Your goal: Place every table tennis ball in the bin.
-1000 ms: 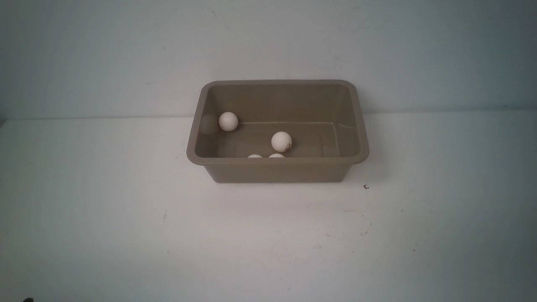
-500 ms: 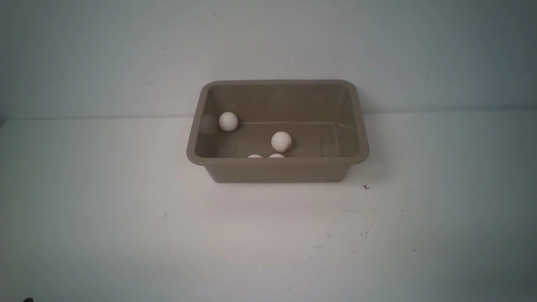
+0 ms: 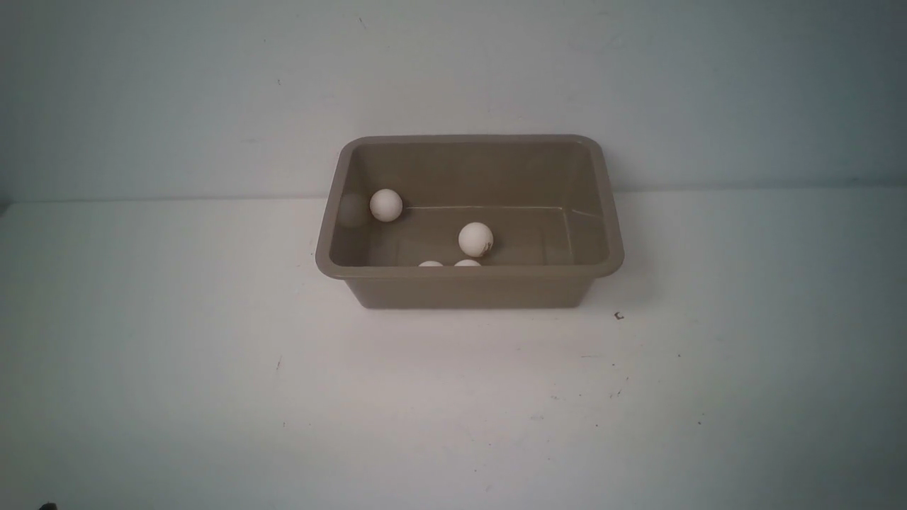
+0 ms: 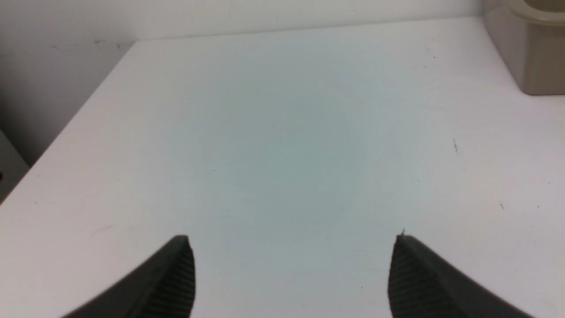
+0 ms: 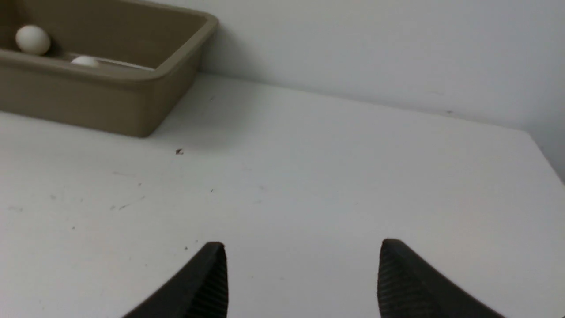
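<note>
Looking across the last second, I find nothing has shifted: the four table tennis balls sit exactly where they sat, and neither of my arms enters the front view. To my judgement that stillness means the job is finished, with every ball already inside the bin and none left on the table.

One ball rests in the bin's far left corner, touching or nearly touching the wall. Another lies near the middle of the floor, showing a small dark mark low on its side. Two more peek just above the near rim, side by side.

My left gripper hangs over bare table with its jaws spread wide and nothing between them, the bin's corner off at the edge. My right gripper is likewise parted and empty, with the bin well apart from it.

The bin is smooth taupe plastic, rectangular with rounded corners, a flat flared rim and sloping walls that carry a dull sheen. The balls are matte, off-white and perfectly round. My fingertips are dark and finely ribbed. The tabletop is flat white, lightly scuffed and speckled.
</note>
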